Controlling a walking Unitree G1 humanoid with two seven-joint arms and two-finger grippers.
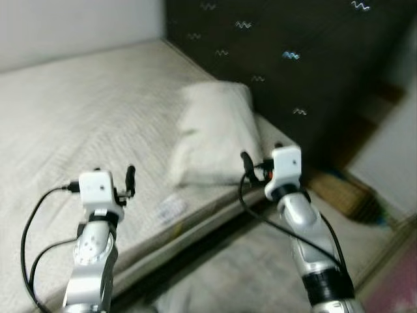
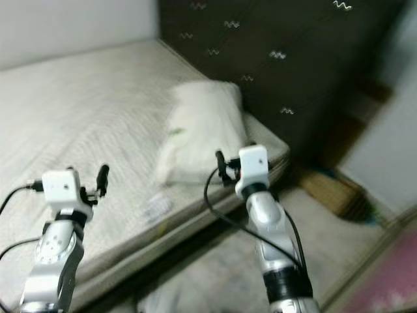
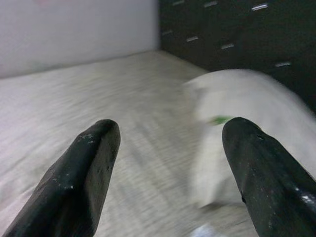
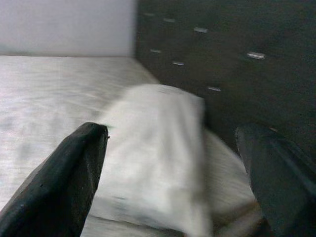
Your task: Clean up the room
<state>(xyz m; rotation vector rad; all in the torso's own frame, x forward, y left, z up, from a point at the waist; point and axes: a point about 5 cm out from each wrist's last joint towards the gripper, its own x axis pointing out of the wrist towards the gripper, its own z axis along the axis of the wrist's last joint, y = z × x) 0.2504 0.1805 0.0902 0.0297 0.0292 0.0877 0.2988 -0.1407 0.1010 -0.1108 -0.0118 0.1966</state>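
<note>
Both grippers, left (image 3: pixel 168 173) and right (image 4: pixel 173 182), spread wide and empty, before pillow (image 1: pixel 215 134) on bed (image 1: pixel 78 111).

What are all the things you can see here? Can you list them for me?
mattress: one, pale grey-beige, fills the left and middle
pillow: one, off-white, on the mattress near its right edge by the dark wall
small white item: one, flat, on the mattress edge below the pillow; too blurred to name
dark wall: one, dark brown with small light marks, behind the pillow
woven box: one, tan, on the floor at right
left gripper: fingers open, above the mattress
right gripper: fingers open, facing the pillow
</note>
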